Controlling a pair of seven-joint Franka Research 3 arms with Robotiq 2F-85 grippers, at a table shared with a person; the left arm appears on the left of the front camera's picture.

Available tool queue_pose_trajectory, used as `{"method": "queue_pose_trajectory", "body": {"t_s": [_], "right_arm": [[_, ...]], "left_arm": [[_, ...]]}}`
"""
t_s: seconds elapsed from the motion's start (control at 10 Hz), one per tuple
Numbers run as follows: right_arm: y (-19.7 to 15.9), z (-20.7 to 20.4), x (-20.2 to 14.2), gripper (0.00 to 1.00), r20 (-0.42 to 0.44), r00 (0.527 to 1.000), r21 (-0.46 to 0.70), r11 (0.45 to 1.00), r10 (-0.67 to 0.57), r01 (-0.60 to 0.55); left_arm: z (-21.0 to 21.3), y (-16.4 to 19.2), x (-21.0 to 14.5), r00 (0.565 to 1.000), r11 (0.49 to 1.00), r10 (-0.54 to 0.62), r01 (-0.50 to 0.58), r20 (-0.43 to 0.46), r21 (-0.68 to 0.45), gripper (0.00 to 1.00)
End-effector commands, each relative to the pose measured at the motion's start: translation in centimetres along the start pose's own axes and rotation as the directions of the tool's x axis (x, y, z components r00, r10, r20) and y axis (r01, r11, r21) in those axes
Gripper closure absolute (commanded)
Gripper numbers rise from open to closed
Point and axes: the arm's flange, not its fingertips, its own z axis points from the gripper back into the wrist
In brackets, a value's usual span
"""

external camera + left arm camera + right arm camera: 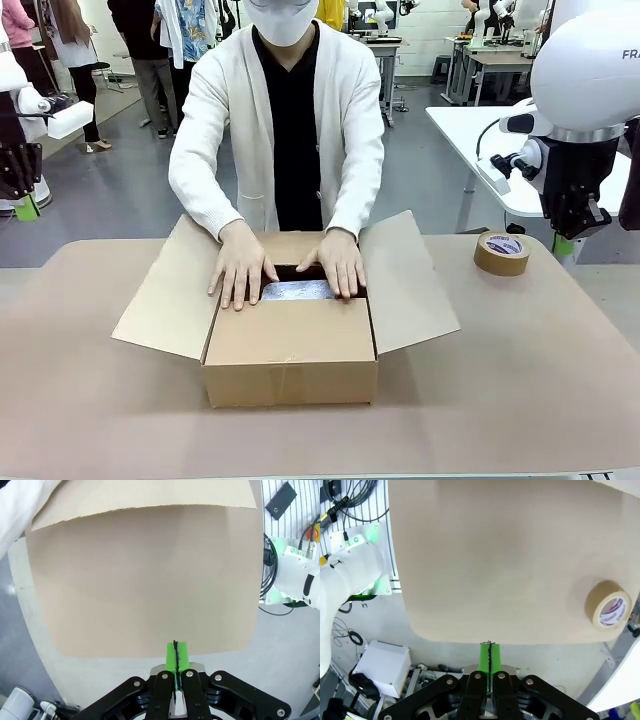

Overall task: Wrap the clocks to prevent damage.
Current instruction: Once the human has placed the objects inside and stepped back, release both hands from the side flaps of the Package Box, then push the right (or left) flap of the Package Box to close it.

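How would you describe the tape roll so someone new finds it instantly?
On the tan table, an open cardboard box sits mid-table. To its right, on the robot's right side near the far edge, a roll of brown packing tape lies flat, apart from the box. It is the only round thing there, with a white printed inner ring.

Table (100, 400): tan top with rounded corners.
Cardboard box (290, 350): middle of the table, side flaps spread left and right.
Roll of tape (501, 252): far right, lying flat, well apart from the box.
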Motion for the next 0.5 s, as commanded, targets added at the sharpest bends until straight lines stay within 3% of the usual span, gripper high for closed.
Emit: {"method": "queue_pose_trajectory", "body": {"t_s": [0.0, 0.4], "right_arm": [[0.17, -0.33, -0.19, 0.99, -0.007, 1.0, -0.004, 1.0, 0.01, -0.01], [0.17, -0.33, -0.19, 0.99, -0.007, 1.0, -0.004, 1.0, 0.01, -0.01]], "left_arm": [[0.08, -0.03, -0.19, 1.0, 1.0, -0.013, 0.013, -0.002, -0.002, 1.0], [0.08, -0.03, -0.19, 1.0, 1.0, -0.013, 0.013, -0.002, -0.002, 1.0]]}}
